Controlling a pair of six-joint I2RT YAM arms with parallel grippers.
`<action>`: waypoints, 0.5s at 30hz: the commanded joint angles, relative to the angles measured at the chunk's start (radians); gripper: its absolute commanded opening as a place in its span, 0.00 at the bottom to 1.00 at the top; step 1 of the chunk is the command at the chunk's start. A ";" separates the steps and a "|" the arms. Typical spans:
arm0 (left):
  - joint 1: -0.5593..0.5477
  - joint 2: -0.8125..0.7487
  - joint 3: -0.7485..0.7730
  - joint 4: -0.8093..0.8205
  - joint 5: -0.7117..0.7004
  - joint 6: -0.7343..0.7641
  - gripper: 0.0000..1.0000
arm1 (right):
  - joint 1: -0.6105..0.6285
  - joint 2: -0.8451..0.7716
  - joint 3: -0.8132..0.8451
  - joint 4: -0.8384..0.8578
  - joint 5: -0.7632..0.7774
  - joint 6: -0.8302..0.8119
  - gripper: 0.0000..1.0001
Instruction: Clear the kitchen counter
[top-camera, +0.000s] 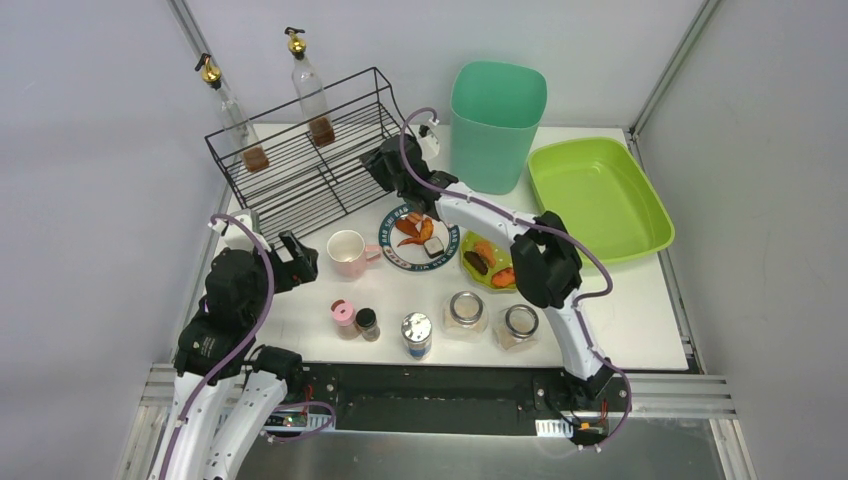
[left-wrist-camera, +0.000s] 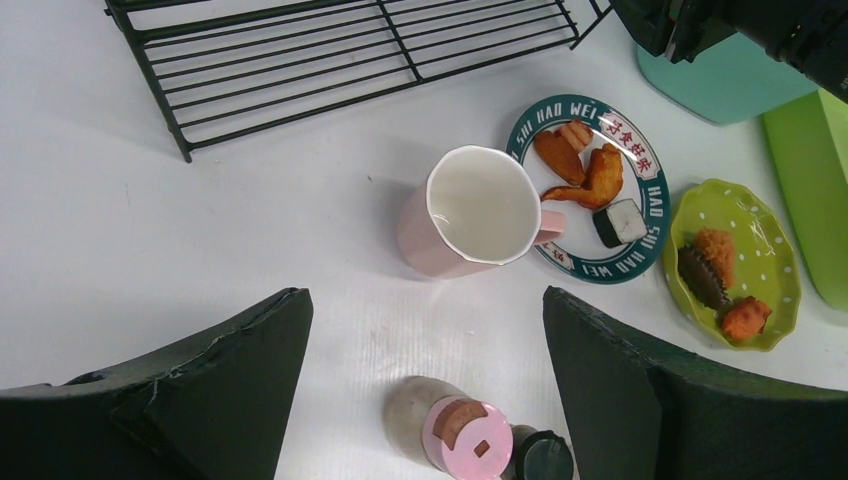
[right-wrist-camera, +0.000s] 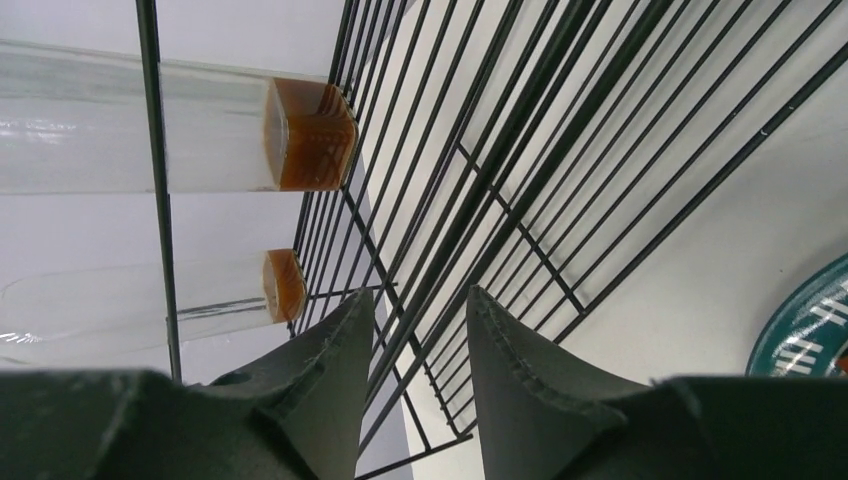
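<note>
Kitchen counter (top-camera: 640, 310): the white tabletop under everything I see. The pink mug (left-wrist-camera: 480, 215) stands on it left of centre, and I place everything else from that mug.
Left gripper (left-wrist-camera: 422, 300): hangs over the counter to the left of the mug, jaws wide, nothing between them.
Right gripper (right-wrist-camera: 420, 293): beyond the mug, at the right end of the black wire rack (top-camera: 300, 175). The jaws are narrow with a gap, and rack wires show through it. I cannot tell whether a finger touches a wire.
Left oil bottle (top-camera: 232, 120), right oil bottle (top-camera: 310, 90): behind the mug at the rack's far side, upright, with a little brown liquid at the bottom.
Blue-rimmed plate (left-wrist-camera: 652, 190): just right of the mug, carrying fried pieces. The mug's handle reaches over its rim.
Green dotted plate (left-wrist-camera: 775, 250): further right of the mug, carrying food.
Teal bin (top-camera: 495, 130): behind and right of the mug, upright.
Lime-green tray (top-camera: 600, 200): far right of the mug.
Pink-lidded shaker (top-camera: 343, 317), black-lidded shaker (top-camera: 367, 322): in front of the mug, side by side.
</note>
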 joint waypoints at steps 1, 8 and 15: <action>0.001 -0.001 0.022 -0.007 -0.029 -0.022 0.89 | -0.015 0.023 0.067 0.061 0.046 0.025 0.42; 0.001 -0.006 0.022 -0.007 -0.033 -0.023 0.89 | -0.029 0.075 0.109 0.072 0.049 0.047 0.41; 0.003 -0.005 0.023 -0.007 -0.035 -0.022 0.89 | -0.035 0.158 0.184 0.079 0.036 0.088 0.37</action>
